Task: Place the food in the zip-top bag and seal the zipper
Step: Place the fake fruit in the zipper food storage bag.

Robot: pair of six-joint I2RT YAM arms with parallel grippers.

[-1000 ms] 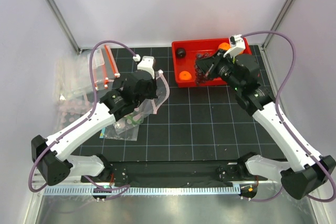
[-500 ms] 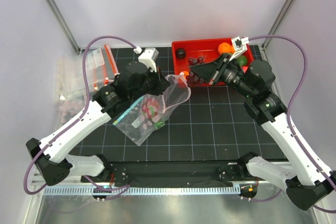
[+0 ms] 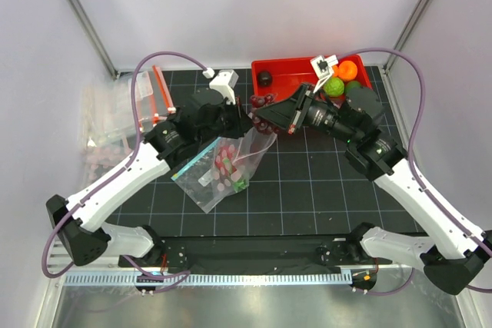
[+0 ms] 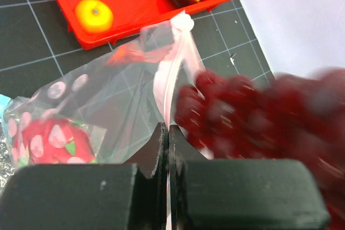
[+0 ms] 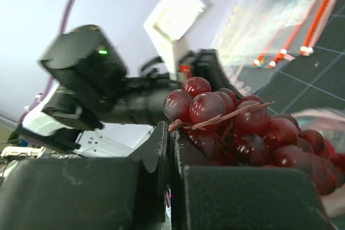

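Dark red grape bunch (image 5: 237,127) is clamped in my right gripper (image 5: 170,133), hanging in the air just beside the raised mouth of the zip-top bag (image 3: 219,174). My left gripper (image 4: 168,133) is pinched tight on the bag's rim, on the pale reddish zipper (image 4: 173,63) strip, holding that lip up. The rest of the pouch slumps onto the black mat (image 3: 307,190) left of centre. The dragon fruit (image 4: 54,141) already sits inside, low in the pouch.

To do this well, I judge the mouth needs more gape: only one lip is held, so the far lip may sag across the opening. I would bring the grapes in from above, over the free lip and not against it, push them well past the zipper line, and only then let go, keeping the left pinch steady so the pouch does not swing. A loose stem or stray berry snagging the strip is the risk.

Half a second ago the right arm was at the near edge of the red tray (image 3: 286,71) by the mat's far edge. It has since swung left, and the bunch now meets the bag mouth. A second ago it was already holding the grapes above the tray. The left arm has raised the rim over that time, and the pouch has shifted a little toward the centre.
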